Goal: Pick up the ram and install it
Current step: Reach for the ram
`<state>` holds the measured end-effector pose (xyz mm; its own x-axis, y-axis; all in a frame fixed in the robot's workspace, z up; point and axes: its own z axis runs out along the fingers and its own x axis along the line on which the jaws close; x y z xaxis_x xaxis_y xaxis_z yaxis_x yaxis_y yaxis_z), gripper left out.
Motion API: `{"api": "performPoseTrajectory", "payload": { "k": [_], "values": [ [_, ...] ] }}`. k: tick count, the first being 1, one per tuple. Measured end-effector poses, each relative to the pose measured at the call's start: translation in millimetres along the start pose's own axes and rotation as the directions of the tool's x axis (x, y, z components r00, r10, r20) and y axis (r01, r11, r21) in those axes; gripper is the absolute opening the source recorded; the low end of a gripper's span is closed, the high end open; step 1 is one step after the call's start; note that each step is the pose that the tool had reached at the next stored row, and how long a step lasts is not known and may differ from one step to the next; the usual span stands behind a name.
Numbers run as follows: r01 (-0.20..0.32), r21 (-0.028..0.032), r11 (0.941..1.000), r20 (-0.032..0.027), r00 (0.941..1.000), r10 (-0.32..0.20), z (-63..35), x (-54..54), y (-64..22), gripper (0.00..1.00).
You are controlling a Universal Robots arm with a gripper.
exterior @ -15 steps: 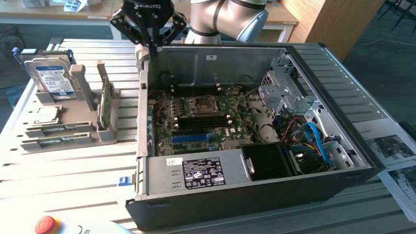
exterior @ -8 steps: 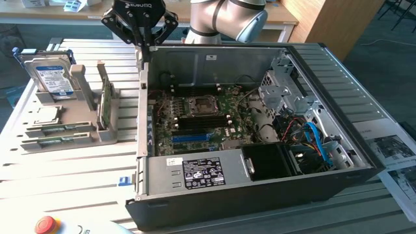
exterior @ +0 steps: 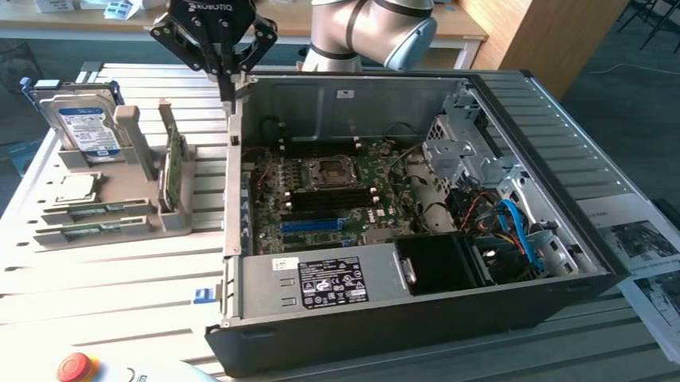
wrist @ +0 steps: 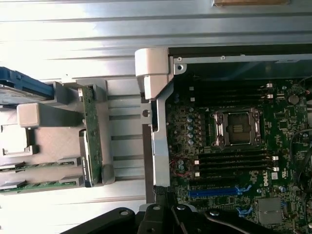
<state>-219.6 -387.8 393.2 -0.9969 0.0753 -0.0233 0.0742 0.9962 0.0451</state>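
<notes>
Two slim green ram sticks (exterior: 98,209) stand on edge in the grey holder (exterior: 117,227) at the exterior view's left, outside the computer case (exterior: 425,310). In the wrist view the ram sticks (wrist: 41,185) appear as thin green strips in the same holder (wrist: 48,141). My gripper (exterior: 226,79) hangs above the case's left wall near its back corner. Its fingers are shut with nothing between them. Its dark fingers (wrist: 163,214) show over the case edge. The motherboard (exterior: 318,199) lies open inside, with black memory slots (wrist: 234,161) beside the CPU socket (wrist: 239,127).
A taller green card (exterior: 170,167) stands upright in the holder. A hard drive (exterior: 85,119) stands behind it. A blue slot (exterior: 314,225) crosses the motherboard. Cables and a drive cage (exterior: 467,151) fill the case's right. A red stop button (exterior: 76,366) and papers (exterior: 648,247) sit nearby.
</notes>
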Motion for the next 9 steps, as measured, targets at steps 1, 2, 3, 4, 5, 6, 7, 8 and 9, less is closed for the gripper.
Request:
{"api": "performPoseTrajectory", "payload": {
  "k": [1,2,3,4,5,6,7,8,9],
  "values": [
    [0.0,0.0,1.0,0.0,1.0,0.0,0.0,1.9,0.1,0.1],
    [0.0,0.0001,1.0,0.0,1.0,0.0,-0.1,3.9,0.2,0.1],
    [0.0,0.0001,1.0,0.0,1.0,0.0,-0.1,5.9,0.4,0.1],
    [0.0,0.0,1.0,0.0001,1.0,0.0,-0.1,7.9,0.5,0.1],
    [0.0,0.0,1.0,0.0,1.0,0.0,-0.2,10.0,0.7,0.1],
    [0.0,0.0,1.0,0.0001,1.0,0.0,-0.2,12.0,0.8,0.1],
    [0.0,0.0,1.0,0.0001,1.0,0.0,-0.2,14.0,1.0,0.1],
    [0.0,0.0001,1.0,0.0,1.0,0.0,-0.3,16.0,1.1,0.1],
    [0.0,0.0,1.0,0.0001,1.0,0.0,-0.3,18.0,1.2,0.1]
  ]
}}
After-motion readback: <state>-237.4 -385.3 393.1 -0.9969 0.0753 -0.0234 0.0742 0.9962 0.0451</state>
